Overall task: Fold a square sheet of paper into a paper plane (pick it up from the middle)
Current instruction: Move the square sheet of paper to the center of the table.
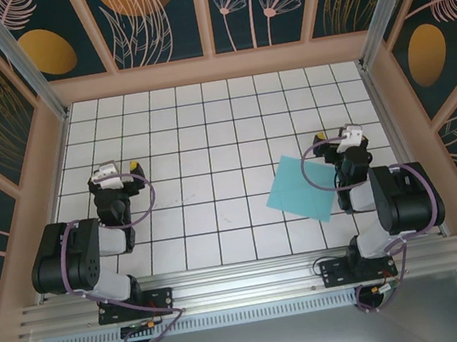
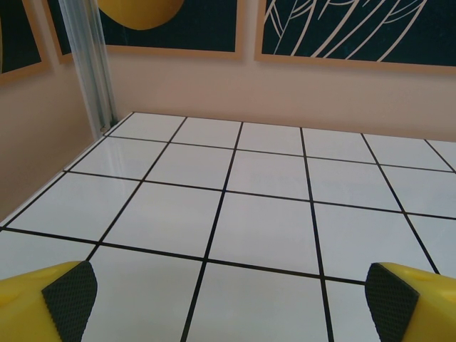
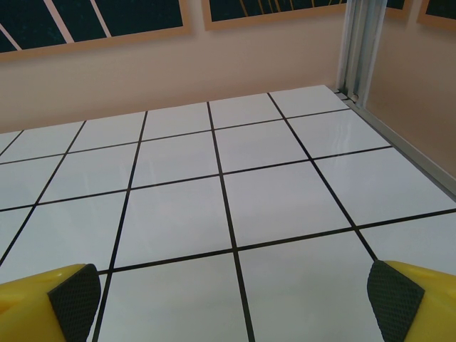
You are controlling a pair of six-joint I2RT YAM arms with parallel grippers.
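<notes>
The square sheet of paper (image 1: 295,187) is light teal-blue and lies flat and unfolded on the white grid table, right of centre, turned like a diamond. Its right corner is hidden under my right arm. My right gripper (image 1: 339,131) stands just beyond the sheet's far right edge. In the right wrist view it (image 3: 228,306) is open, with black pads (image 3: 71,299) wide apart over bare tiles. My left gripper (image 1: 116,166) is at the table's left side, far from the sheet. In the left wrist view it (image 2: 228,303) is open too, nothing between its pads (image 2: 392,303).
The white tiled table (image 1: 204,123) is boxed in by peach walls (image 1: 213,68) at the back and both sides, with metal posts (image 1: 18,60) in the far corners. Both arm bases sit on the rail (image 1: 245,284) at the near edge.
</notes>
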